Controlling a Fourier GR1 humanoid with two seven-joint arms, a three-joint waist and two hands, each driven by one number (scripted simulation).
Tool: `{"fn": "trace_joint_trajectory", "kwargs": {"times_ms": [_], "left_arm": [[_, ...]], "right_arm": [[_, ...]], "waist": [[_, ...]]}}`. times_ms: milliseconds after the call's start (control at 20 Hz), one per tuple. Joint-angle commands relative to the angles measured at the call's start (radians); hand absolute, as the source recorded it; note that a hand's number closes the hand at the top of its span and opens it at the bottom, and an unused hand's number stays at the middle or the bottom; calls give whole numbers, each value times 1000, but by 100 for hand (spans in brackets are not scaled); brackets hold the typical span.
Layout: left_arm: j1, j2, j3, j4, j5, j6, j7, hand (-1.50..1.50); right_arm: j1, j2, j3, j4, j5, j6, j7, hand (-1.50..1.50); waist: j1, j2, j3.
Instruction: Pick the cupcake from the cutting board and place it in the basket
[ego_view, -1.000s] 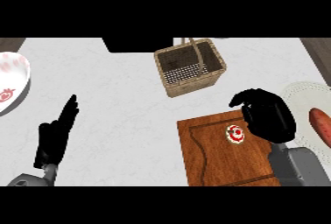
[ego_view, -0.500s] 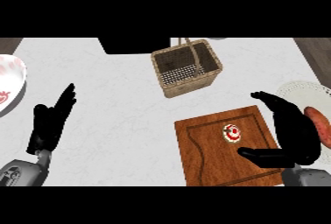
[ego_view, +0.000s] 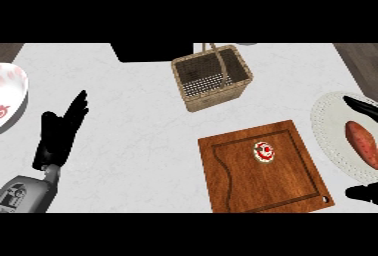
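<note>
Right hand (ego_view: 362, 107) mostly off-frame, state unclear, holding nothing visible; cupcake (ego_view: 264, 151) sits to its left; blind reach may topple it.

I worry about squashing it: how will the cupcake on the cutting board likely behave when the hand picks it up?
The cupcake is small beside the cutting board, so it is probably light. Its white and red top looks like frosting, likely soft and easy to smear, so the sides seem safer. It stands upright on a flat base, so it probably will not roll, though a sideways nudge might tip it.
</note>
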Motion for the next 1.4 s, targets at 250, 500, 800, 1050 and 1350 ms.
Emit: {"fn": "trace_joint_trajectory", "kwargs": {"times_ms": [250,500,800,1050,1350], "left_arm": [[-29,-39,14,25,-44,-25,9,0],[-5,-66,58,67,-62,-93,-37,0],[-63,-126,53,50,-136,-65,29,0],[-55,-118,114,59,-139,-119,26,0],[-15,-144,157,32,-159,-161,27,0]], "right_arm": [[97,-176,-82,-165,-101,294,124,-150],[106,-95,-94,-147,-26,324,155,-150],[68,4,-154,-145,-16,299,191,-150],[143,113,-98,-131,212,230,95,-150],[76,195,-49,-72,285,236,112,-150]], "waist": [[28,4,3],[35,5,3],[35,5,4],[35,5,4],[38,5,4]]}}
